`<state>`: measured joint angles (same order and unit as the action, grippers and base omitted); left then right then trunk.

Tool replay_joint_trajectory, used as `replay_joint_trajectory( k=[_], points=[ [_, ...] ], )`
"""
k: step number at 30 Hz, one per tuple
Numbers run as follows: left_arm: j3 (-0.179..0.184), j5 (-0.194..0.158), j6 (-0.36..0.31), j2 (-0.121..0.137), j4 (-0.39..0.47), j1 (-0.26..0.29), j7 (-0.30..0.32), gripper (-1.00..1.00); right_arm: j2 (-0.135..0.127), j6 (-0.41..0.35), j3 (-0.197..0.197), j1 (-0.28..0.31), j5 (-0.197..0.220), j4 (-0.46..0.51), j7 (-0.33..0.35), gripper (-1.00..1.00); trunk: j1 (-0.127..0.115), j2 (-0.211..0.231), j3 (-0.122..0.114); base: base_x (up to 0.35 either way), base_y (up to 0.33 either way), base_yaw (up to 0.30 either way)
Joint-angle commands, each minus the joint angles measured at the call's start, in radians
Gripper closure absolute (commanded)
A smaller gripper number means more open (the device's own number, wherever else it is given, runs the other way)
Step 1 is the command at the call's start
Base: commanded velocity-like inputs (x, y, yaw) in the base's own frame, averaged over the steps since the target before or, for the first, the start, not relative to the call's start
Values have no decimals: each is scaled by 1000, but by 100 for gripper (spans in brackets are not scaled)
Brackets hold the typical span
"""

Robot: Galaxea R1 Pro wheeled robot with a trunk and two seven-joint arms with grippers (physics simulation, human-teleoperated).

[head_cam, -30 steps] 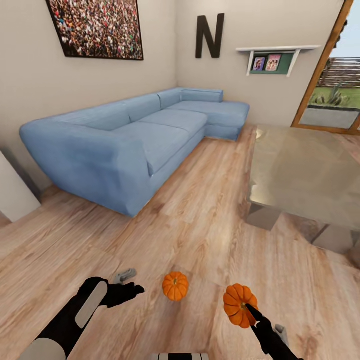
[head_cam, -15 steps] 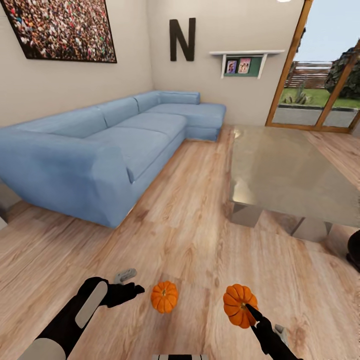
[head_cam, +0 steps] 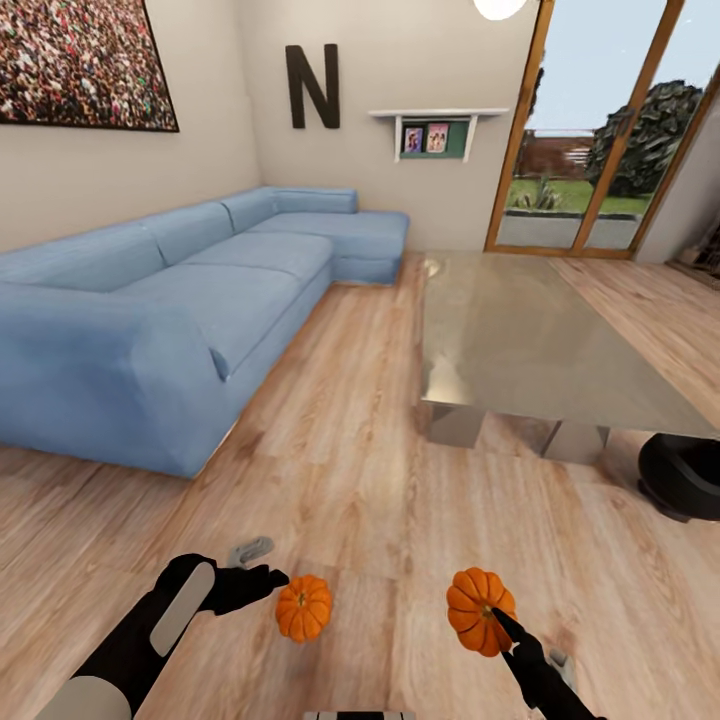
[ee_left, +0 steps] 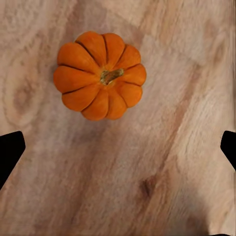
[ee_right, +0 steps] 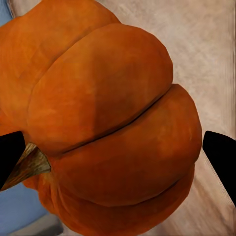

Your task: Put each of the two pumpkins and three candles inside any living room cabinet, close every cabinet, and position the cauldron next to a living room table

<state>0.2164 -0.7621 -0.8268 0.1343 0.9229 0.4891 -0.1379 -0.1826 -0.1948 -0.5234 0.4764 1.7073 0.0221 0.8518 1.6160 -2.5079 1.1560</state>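
Right gripper (head_cam: 497, 612) holds one pumpkin, second pumpkin on floor by the left gripper (head_cam: 262, 565).

Right gripper's fingers are clamped on the held pumpkin (head_cam: 479, 609), lifted above the wood floor (head_cam: 380, 480); right wrist view has that pumpkin (ee_right: 108, 123) between both fingertips, stem to one side. Left gripper is spread wide with nothing in it, hovering just beside the floor pumpkin (head_cam: 303, 607); left wrist view looks down on this pumpkin (ee_left: 100, 75), upright, stem up, fingertips well apart at the frame edges and not touching it. Blue sofa (head_cam: 170, 300) along left wall, glass-top table (head_cam: 530, 340) ahead right, black round cauldron (head_cam: 683, 476) on floor just beside the table's near right corner.
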Motion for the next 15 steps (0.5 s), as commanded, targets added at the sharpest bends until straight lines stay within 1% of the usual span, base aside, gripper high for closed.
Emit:
replay_joint_trajectory(
  k=[1,4,5,6,7,8,9,11,12,14,15],
  points=[
    [3,-11,-2,2,2,0,-10,-100,0,-10,-6,1,10,-1,3,100,0,0,0,0,0,-136],
    [2,-11,-2,2,2,0,-8,-100,0,-9,-6,1,10,0,3,100,0,0,0,0,0,-57],
    [2,-12,-2,2,2,0,-6,-100,0,-9,-6,1,10,0,3,100,0,-1,4,0,0,-18],
    [2,-12,-2,3,2,0,2,-100,0,-8,-7,1,10,1,3,100,1,-1,7,0,0,-12],
    [1,-12,-2,5,2,0,23,-100,0,-8,-8,1,9,1,3,100,1,-1,11,0,0,-7],
    [-3,-12,-2,8,1,0,57,-100,0,-7,-10,1,9,1,4,100,2,-1,15,0,0,-5],
    [-9,-11,-1,18,0,0,102,-100,0,-7,-11,1,9,1,6,100,2,-2,19,0,0,-3],
    [-21,-11,-1,50,-5,0,204,-100,-1,-6,-13,1,9,2,11,100,3,-2,27,0,0,-1],
    [-27,-10,0,72,-8,0,278,-100,-3,-7,-13,1,8,3,16,100,3,-2,31,0,0,0],
    [-32,-8,1,100,-11,2,362,-100,-4,-9,-14,1,6,7,37,100,4,-3,38,0,0,0],
    [-41,-8,1,114,-11,3,394,-100,-4,-12,-15,1,5,18,49,100,5,-3,42,0,0,0]
  ],
)
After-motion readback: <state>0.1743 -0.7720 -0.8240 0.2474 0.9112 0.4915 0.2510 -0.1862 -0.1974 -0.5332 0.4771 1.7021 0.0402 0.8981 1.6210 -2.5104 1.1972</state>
